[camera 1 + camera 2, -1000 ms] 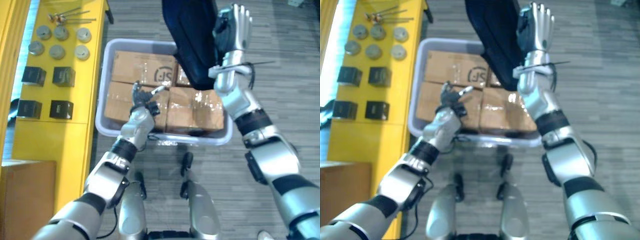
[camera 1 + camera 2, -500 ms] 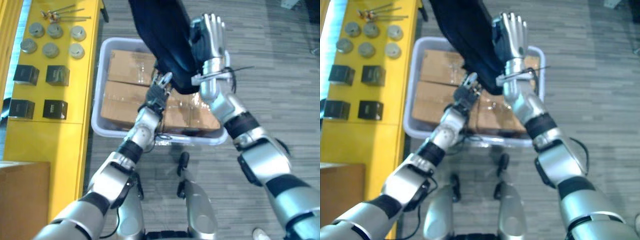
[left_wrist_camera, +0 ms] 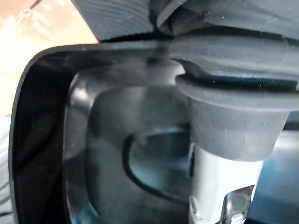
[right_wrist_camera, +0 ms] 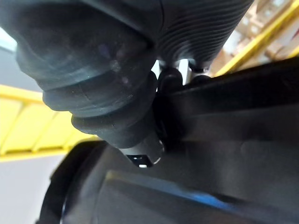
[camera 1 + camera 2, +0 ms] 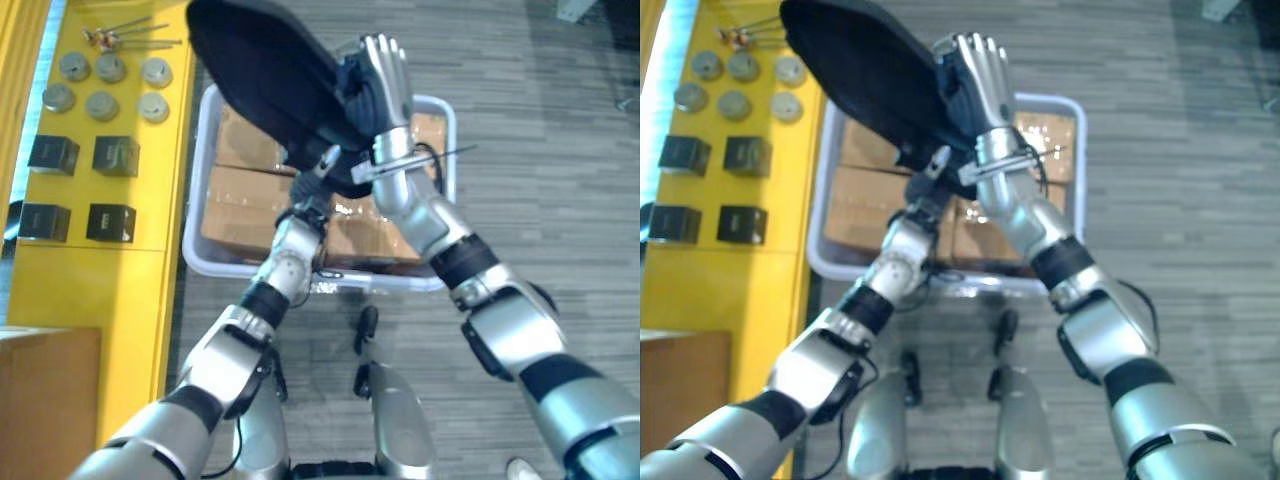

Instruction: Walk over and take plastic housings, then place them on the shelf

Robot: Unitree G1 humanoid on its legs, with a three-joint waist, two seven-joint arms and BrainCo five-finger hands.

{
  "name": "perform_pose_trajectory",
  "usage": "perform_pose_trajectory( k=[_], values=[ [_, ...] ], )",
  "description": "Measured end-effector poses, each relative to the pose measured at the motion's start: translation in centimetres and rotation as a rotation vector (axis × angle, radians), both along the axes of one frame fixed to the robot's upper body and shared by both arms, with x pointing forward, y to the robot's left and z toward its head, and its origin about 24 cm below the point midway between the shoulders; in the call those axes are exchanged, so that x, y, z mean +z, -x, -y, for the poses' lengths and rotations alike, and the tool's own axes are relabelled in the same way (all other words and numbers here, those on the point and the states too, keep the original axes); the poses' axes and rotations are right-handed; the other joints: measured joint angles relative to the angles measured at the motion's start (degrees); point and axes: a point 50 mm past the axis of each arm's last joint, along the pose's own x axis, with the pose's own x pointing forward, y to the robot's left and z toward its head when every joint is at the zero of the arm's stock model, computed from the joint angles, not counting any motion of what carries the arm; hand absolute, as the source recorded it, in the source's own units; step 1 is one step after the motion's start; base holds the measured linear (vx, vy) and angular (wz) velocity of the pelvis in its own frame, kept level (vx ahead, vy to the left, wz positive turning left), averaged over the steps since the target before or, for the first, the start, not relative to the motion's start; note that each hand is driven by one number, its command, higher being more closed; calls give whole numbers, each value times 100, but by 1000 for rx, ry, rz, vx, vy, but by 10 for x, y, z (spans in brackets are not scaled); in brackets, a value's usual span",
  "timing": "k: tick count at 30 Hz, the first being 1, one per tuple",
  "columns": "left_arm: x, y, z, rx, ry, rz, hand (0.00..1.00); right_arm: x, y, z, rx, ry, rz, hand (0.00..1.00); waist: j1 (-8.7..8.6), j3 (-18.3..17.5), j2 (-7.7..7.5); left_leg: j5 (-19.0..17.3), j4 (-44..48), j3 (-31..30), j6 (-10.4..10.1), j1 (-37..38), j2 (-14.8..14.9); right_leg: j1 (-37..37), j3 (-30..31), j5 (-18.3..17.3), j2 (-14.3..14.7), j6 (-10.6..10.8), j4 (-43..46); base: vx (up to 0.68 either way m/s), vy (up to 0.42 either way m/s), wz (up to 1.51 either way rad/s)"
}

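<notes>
Right hand (image 5: 385, 85) is clamping one end of the black plastic housing (image 5: 260, 70) and is holding it in the air above the grey bin (image 5: 192, 215) of cardboard boxes (image 5: 235, 195). Its far end is reaching toward the edge of the yellow shelf (image 5: 110, 270) on the robot's left. Left hand (image 5: 312, 188) is reaching up under the housing's lower edge, though I cannot tell whether it is gripping or only touching. I am worrying about leverage, because the housing is long and is hanging far out from a one-ended grip. A quick swing could be twisting it loose into the bin. Coming in low, the free end could be sweeping the round metal parts (image 5: 105, 103) and black blocks (image 5: 115, 155) off the shelf.
</notes>
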Motion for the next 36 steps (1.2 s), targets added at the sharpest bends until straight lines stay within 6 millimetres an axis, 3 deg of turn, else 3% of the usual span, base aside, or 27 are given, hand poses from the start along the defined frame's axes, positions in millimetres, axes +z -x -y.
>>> perform_pose_trajectory(
  k=[5, 12, 17, 18, 24, 31, 34, 36],
  values=[
    [-11, 3, -5, 70, -26, -13, 100, -14, 4, 3, 38, -60, -64, 100, -10, -1, -1, -1, -7, 48, -1, 32, 11, -1, 23, 3, 9, 3, -2, -56, 56, -4],
    [-13, 8, -10, 151, 25, 42, 100, -20, 11, 5, 74, -140, -89, 100, -28, -7, -12, -1, -42, 118, -2, 100, 20, 5, 99, 13, 22, 8, -2, -41, 67, -5],
    [-28, 12, -19, 164, 68, 53, 100, -32, 18, -3, 111, -177, -119, 100, -97, -144, -249, -1, -70, 150, -2, 143, 34, 14, 140, 13, 44, 8, -5, -35, 59, -4],
    [-29, 13, -19, 164, 67, 56, 100, -34, 19, -3, 113, -179, -123, 0, -102, -161, -276, -1, -71, 151, -2, 145, 33, 16, 141, 13, 42, 8, -5, -43, 62, 0],
    [-44, 20, -27, 168, 32, 66, 100, -54, 26, 1, 168, -244, -225, 0, -104, -189, -323, -1, -211, 249, -1, 456, 0, 236, 197, 10, 11, 12, -49, -38, 75, -4],
    [-41, 31, -50, 308, -255, 130, 100, -87, 30, 33, 274, -426, -470, 0, -108, -260, -352, 10, -479, 269, -17, 875, -18, 687, 145, 6, 38, 24, -286, -22, 52, 1],
    [-41, 32, -63, 419, -368, 112, 100, -95, 35, 48, 340, -507, -544, 0, -96, -535, -370, 36, -679, 285, -58, 1046, -24, 815, 129, 10, 74, 31, -449, 35, 38, 0],
    [-46, 35, -82, 545, -490, 80, 100, -88, 39, 62, 403, -541, -547, 0, -129, -878, -365, 117, -935, 313, -114, 1240, -14, 868, 134, 0, 112, 20, -453, 114, 41, -6]
  ],
)
